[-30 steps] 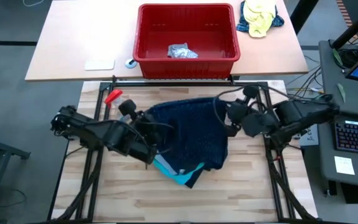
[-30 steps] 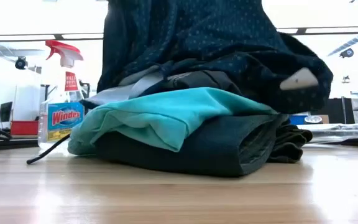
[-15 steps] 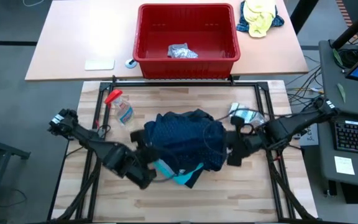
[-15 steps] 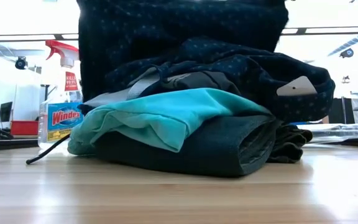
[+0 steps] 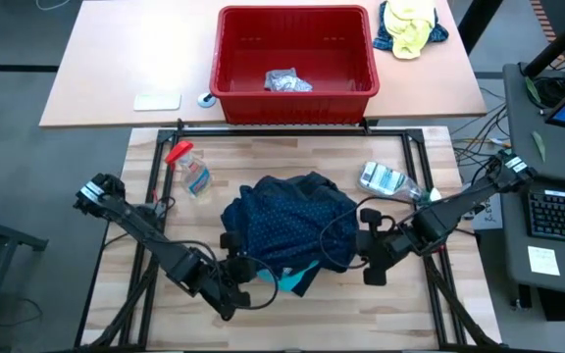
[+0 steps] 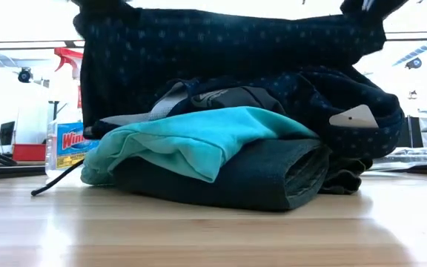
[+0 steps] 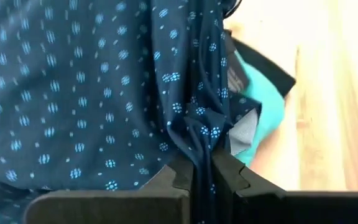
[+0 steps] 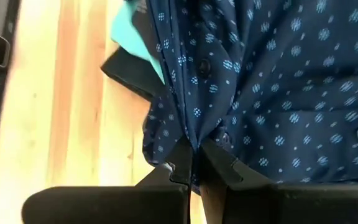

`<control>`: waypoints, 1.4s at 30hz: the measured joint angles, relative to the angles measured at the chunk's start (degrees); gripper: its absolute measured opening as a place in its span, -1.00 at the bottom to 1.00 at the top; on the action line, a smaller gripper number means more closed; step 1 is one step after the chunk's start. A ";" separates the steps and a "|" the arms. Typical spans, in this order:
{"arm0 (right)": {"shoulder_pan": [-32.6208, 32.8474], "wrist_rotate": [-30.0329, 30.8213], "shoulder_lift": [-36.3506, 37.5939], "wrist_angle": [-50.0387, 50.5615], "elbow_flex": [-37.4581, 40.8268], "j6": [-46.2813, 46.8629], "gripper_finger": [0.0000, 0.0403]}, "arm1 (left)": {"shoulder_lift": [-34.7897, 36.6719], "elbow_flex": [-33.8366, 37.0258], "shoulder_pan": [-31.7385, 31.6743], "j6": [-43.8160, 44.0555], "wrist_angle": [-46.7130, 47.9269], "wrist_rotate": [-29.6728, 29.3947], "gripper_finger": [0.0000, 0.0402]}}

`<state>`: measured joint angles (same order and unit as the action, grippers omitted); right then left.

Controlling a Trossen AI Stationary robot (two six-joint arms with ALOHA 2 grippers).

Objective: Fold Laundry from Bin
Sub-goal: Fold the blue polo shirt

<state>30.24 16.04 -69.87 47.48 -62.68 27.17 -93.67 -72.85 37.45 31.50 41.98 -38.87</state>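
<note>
The laundry here is a navy shirt with tiny dots (image 5: 287, 218), spread over a stack of folded garments on the wooden table. The stack has a turquoise one (image 6: 199, 137) on a dark one (image 6: 236, 178). My left gripper (image 5: 235, 272) is at the shirt's near left and my right gripper (image 5: 366, 245) at its right side, both shut on the shirt. In the low view the shirt (image 6: 228, 52) is stretched between them above the stack. The red bin (image 5: 295, 54) stands on the far table with a small grey cloth (image 5: 284, 81) in it. My left gripper pinches a bunched fold of the navy shirt (image 7: 202, 140) between its two fingers (image 7: 173, 177), slanting down from the table's near left. The cloth runs away from the fingers in gathered creases, and its lower part lies on the stack. My right gripper pinches a gathered edge of the shirt by the button strip (image 8: 191, 134) between its two fingers (image 8: 219, 165), slanting down from the table's right. The cloth is held above the stack and pulled into folds at the fingers.
A spray bottle (image 5: 189, 169) lies at the table's far left and a clear bottle (image 5: 385, 179) at the far right. A yellow-and-blue cloth bundle (image 5: 410, 27) sits beside the bin. Bare wood (image 5: 302, 319) runs along the near edge.
Both grippers have come down and toward the table's near edge, tipping to point downward, still shut on the shirt. The navy shirt has sunk with them and now spreads lower over the stack, which has stayed in place.
</note>
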 joint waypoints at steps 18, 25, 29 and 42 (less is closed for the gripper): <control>1.53 -9.51 -0.02 0.18 -0.06 4.96 -0.31 | 0.00 -0.40 -0.27 8.41 3.77 12.74 -0.26; 3.20 -2.88 0.04 2.47 -2.66 2.08 -0.07 | 0.00 -6.16 -0.28 5.71 10.02 9.68 -0.22; 3.13 8.44 0.11 -4.60 0.34 -4.85 -0.10 | 0.00 -6.54 -1.03 -1.74 8.34 1.40 -0.24; -6.51 16.92 0.02 -55.42 22.94 -28.73 -0.91 | 0.02 4.62 -13.81 -7.12 -0.46 -2.57 -0.96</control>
<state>23.73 32.96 -69.84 -7.94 -39.74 -1.56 -93.65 -68.24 23.65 24.38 41.52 -41.45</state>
